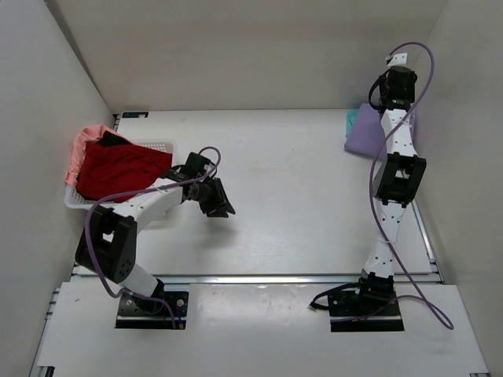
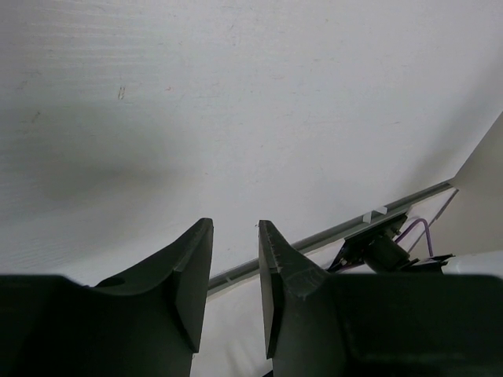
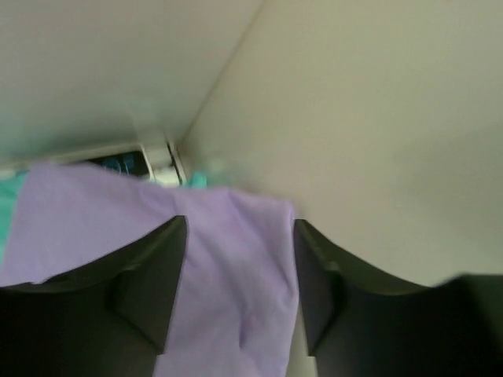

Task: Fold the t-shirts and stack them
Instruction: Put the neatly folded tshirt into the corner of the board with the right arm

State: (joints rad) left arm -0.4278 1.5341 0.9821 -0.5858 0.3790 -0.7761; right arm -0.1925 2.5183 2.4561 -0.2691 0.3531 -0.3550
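Note:
A red t-shirt point(image 1: 118, 169) lies heaped in the white lattice basket point(image 1: 163, 145) at the left, with a salmon-pink t-shirt point(image 1: 85, 144) under it at the far side. A folded lavender t-shirt point(image 1: 363, 135) lies at the back right corner on a teal t-shirt point(image 1: 351, 120). My left gripper point(image 1: 219, 204) hangs over bare table beside the basket; its jaws point(image 2: 236, 224) stand a little apart with nothing between them. My right gripper point(image 3: 240, 224) is half open well above the lavender t-shirt point(image 3: 228, 267), a finger on either side. A bit of teal point(image 3: 196, 179) shows beyond it.
White walls close in the table at the left, back and right. The right arm point(image 1: 395, 169) stretches along the right side to the back corner. A metal rail point(image 1: 275, 277) runs along the table's near edge. The basket overhangs the left edge.

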